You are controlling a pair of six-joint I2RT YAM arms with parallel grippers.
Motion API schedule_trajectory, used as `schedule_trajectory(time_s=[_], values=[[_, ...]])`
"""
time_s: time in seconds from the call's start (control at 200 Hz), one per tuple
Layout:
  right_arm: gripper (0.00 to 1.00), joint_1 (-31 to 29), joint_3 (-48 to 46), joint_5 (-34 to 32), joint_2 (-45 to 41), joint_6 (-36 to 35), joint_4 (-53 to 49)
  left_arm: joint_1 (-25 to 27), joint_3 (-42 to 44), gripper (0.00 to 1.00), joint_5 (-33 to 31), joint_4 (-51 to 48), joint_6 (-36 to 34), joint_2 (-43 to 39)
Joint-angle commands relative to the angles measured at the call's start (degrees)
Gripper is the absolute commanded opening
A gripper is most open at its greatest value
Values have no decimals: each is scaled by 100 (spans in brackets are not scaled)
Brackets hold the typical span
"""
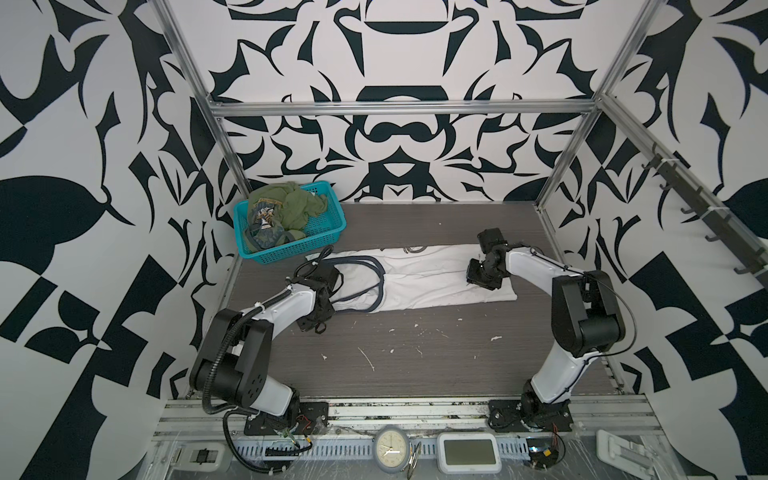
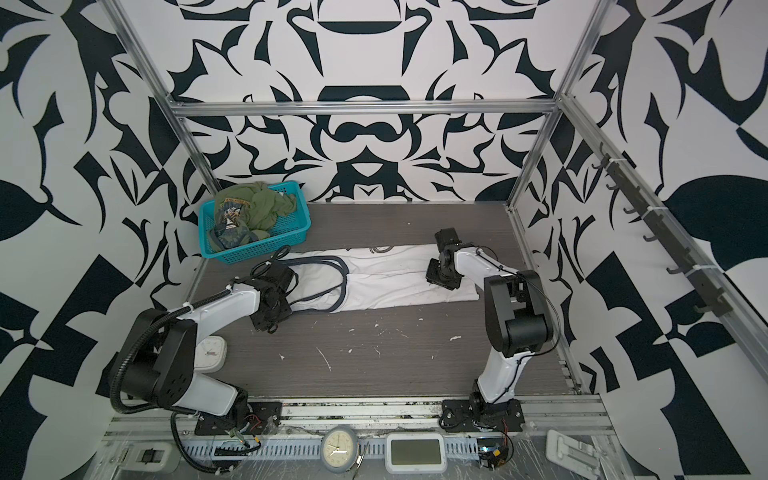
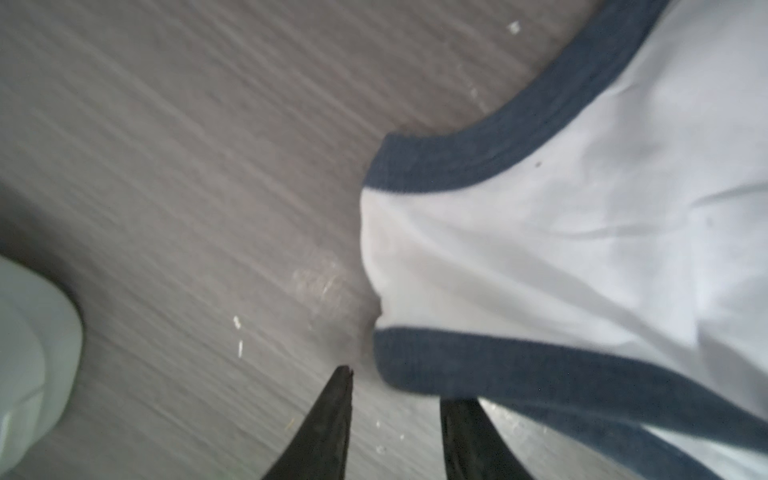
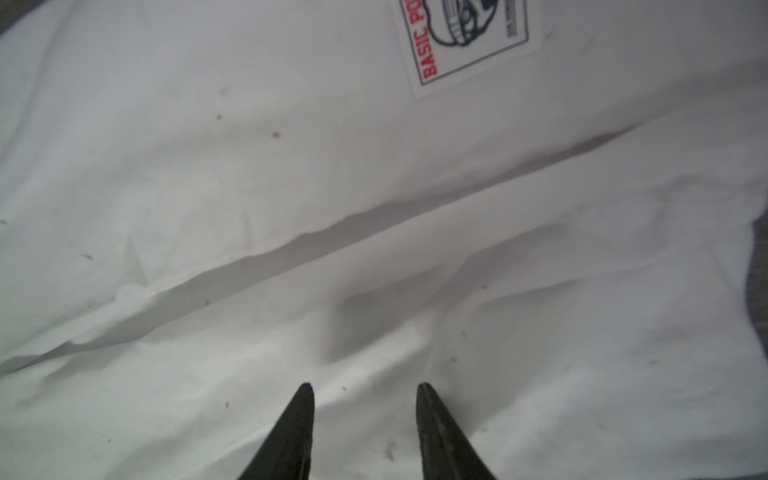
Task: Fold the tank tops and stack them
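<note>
readable text: a patch (image 4: 469, 39) on the white tank top (image 1: 432, 282) says "BASIC PO" in red caps, and the frame edge chops off the rest. There's a navy drawing next to it, plus tiny print I can't make out.
other print: the green tank top (image 1: 291, 201) has a blue-and-yellow badge (image 1: 262, 216), but the lettering is too small to read.
left gripper (image 3: 397, 388): jaws partly apart, with bare table (image 3: 166, 166) showing between them and nothing pinched. The navy trim (image 3: 519, 365) of a strap lies over the tip of one finger (image 3: 469, 436). The other finger is off the cloth.
right gripper (image 4: 365, 386): also partly open, fingers pointing at flat white cloth, nothing gripped. Can't tell if the tips actually touch it.
where the white one is: in both top views (12 o'clock = back wall) it's folded into a long strip across the table. Straps are at 9 o'clock, hem at 3 o'clock, and it sits a bit past centre toward 12.
grippers vs that strip: left one at the 9 o'clock strap end, right one over the 3 o'clock hem end.
where the green one is: bunched up in a teal basket (image 1: 291, 249) at about 10 o'clock, near the strap end.
</note>
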State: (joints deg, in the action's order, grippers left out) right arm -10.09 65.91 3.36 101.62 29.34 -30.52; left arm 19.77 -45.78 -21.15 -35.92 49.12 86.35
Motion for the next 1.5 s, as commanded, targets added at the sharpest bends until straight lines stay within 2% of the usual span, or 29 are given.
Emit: schedule_trajectory(time_s=[0.0, 0.4, 0.505, 0.62, 0.755, 1.19, 1.415, 1.495], values=[[43, 33, -21, -67, -72, -51, 2, -48, -266, 36, -345, -57, -105, 101], [43, 51, -5, -94, -12, -51, -23, -307, -542, 25, -320, 99, -271, 434], [43, 51, -6, -139, -1, -47, -37, -339, -646, 20, -340, 162, -306, 512], [43, 51, 10, -327, 17, -51, -93, -442, -773, 9, -355, 207, -351, 628], [43, 67, 86, -537, 143, -43, -244, -644, -948, 0, -169, 267, -377, 770], [42, 277, 306, -1076, 746, 108, -540, -1441, -1280, 0, 571, 52, -394, 1306], [42, 275, 327, -1256, 682, 61, -584, -1510, -1469, 0, 741, -20, -467, 1594], [42, 251, 325, -1143, 513, -4, -559, -1516, -1507, 5, 766, -17, -473, 1606]])
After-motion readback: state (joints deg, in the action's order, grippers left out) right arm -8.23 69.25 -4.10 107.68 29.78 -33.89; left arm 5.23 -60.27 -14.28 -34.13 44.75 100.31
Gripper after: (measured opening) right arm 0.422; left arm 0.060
